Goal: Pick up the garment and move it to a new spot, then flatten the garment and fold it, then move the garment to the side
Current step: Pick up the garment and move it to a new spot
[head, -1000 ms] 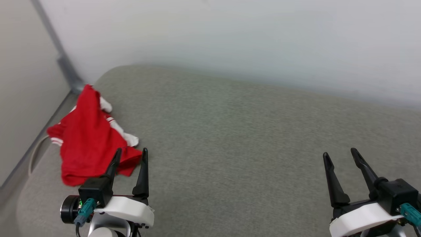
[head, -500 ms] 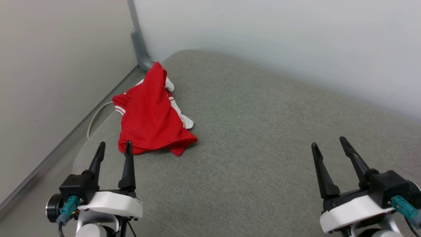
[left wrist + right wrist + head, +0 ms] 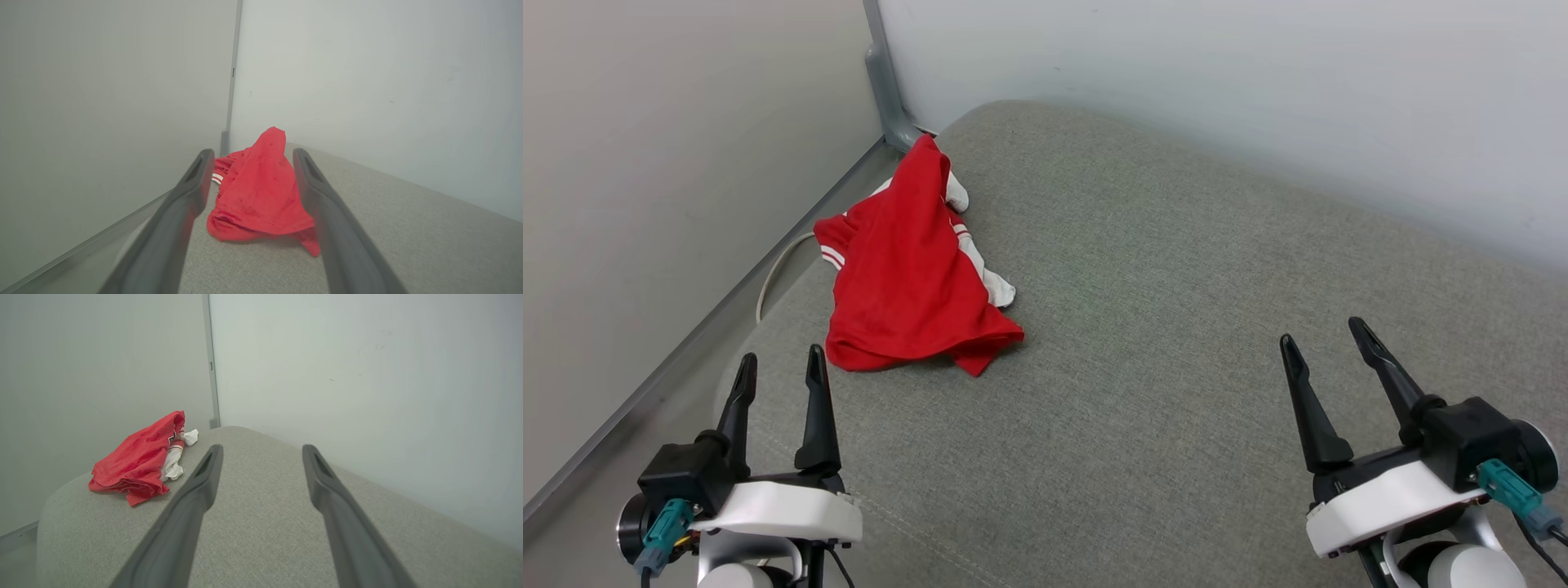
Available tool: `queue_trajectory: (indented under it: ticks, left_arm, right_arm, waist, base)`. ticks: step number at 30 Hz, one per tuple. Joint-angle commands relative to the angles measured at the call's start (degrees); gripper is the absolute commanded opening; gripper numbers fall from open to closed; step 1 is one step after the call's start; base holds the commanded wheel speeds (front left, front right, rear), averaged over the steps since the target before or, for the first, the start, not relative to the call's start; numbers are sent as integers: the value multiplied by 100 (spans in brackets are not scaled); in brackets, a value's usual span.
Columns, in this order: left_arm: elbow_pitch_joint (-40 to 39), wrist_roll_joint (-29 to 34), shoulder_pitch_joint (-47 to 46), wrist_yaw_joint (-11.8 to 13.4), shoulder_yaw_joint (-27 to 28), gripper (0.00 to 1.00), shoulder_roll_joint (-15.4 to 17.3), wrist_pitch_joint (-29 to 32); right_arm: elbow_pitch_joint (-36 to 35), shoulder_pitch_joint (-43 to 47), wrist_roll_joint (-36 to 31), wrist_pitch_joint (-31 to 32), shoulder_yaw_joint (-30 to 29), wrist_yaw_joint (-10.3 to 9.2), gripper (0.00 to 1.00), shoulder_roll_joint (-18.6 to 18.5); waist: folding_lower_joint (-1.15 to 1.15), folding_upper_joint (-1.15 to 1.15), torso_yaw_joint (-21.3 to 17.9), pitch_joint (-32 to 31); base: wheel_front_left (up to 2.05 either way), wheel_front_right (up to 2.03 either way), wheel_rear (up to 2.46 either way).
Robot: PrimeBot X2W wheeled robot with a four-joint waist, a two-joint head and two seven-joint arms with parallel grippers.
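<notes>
Garment (image 3: 907, 278), one (red, white sleeves), crumpled on cushion (image 3: 1176, 367); left gripper (image 3: 781, 353) and right gripper (image 3: 1321, 329), two, spread wide, empty.

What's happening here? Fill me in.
Nothing is held yet. A crumpled red T-shirt with white sleeves lies near the far left corner of a grey upholstered cushion, close to the walls. The left gripper hovers just short of it, fingers open and pointing toward it. The right gripper hangs open over bare cushion well off to the right. The pick-up has not begun.
</notes>
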Motion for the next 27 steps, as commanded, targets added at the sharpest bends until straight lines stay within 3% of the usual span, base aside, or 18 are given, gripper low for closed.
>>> queue_trajectory:
  ticks: [1,8,15,21,27]
  left_arm:
    - [-5,0,26,26,19,100,-8,-15]
    - [302,29,-332,-99,50,100,-11,-15]
    - [1496,-261,-1432,-268,18,100,199,125]
    - [2504,-856,-2540,-359,-83,100,578,971]
    - [3409,-1551,-3492,-369,-537,100,1018,2049]
  right_arm:
    - [15,-77,27,-14,-5,-6,100,-34]
    - [-107,96,8,41,-178,-6,100,-9]
    - [-538,113,-137,308,-351,-6,100,-68]
    - [-838,-151,-114,551,-315,-6,100,-238]
    - [-939,-414,-78,637,-265,-6,100,-430]
  waist:
    - [0,0,-1,-2]
    - [0,0,4,93]
    - [0,0,-139,625]
    - [0,0,-467,1291]
    - [0,0,-714,1868]
  base:
    - [0,0,0]
    - [0,0,0]
    - [0,0,0]
    - [0,0,0]
    - [0,0,0]
